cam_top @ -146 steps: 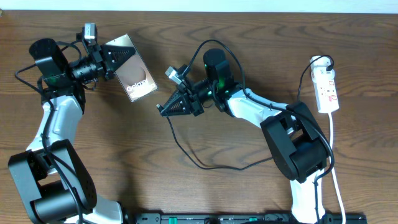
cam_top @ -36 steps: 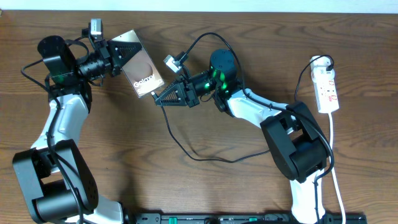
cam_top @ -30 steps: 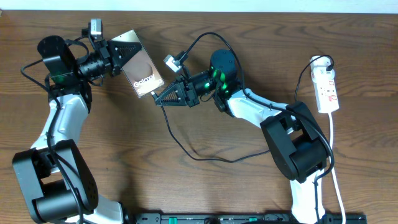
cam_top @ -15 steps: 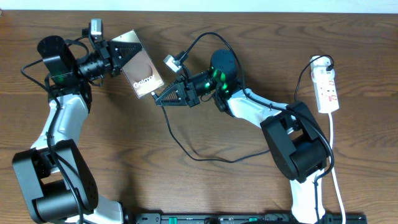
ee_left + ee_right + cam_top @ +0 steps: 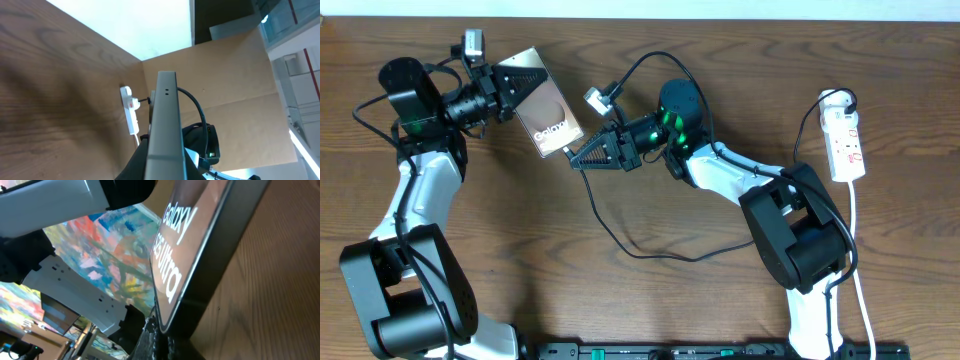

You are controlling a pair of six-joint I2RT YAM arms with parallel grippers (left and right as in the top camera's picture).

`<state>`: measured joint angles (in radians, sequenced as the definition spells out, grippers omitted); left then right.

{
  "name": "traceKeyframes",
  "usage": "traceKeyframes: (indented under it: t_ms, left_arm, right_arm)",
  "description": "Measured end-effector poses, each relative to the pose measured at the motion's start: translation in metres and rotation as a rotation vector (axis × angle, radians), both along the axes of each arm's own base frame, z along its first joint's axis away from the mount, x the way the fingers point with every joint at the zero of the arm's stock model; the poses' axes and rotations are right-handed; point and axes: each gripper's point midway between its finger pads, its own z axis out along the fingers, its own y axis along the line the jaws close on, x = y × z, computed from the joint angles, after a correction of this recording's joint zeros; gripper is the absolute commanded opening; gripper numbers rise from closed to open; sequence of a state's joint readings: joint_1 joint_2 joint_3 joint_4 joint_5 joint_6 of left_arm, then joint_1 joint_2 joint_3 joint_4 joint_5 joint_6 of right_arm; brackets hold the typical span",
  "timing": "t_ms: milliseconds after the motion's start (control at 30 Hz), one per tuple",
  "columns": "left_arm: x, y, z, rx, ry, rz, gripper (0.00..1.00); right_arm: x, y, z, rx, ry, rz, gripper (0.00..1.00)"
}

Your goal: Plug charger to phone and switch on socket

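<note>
A dark brown wood-grain surface [image 5: 520, 260] fills the view. A black rail [image 5: 740, 352] lines its near edge, a pale strip [image 5: 640, 8] the far one

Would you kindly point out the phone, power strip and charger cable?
Shiny grey-brown phone [image 5: 548, 116], overhead view, face centre.
White power strip [image 5: 845, 143], overhead view, mid-body.
Thin black charger cable [image 5: 672, 258], overhead view, loop's bottom.

Tilted phone [image 5: 548, 112], charger [image 5: 670, 259] near, socket [image 5: 846, 140] apart

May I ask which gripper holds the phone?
The left gripper, clamped on the phone's upper end; the right gripper holds the charger at its bottom edge.
</note>
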<state>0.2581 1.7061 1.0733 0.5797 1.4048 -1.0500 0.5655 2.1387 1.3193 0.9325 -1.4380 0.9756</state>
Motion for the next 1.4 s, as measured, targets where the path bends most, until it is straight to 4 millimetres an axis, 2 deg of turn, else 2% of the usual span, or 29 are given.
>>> traceKeyframes:
  t_ms: [500,767,1400]
  left_arm:
    - [0.002,-0.002,0.003,0.012,-0.033,0.008,0.07]
    - [0.003,-0.001,0.003,0.01,-0.028,0.015,0.07]
    - [0.003,-0.002,0.003,0.013,-0.034,0.013,0.08]
  right_arm:
    - [0.004,0.002,0.001,-0.041,0.1,-0.024,0.01]
    - [0.003,0.001,0.01,-0.022,0.097,-0.023,0.01]
    - [0.006,0.002,0.011,-0.032,0.136,-0.044,0.01]
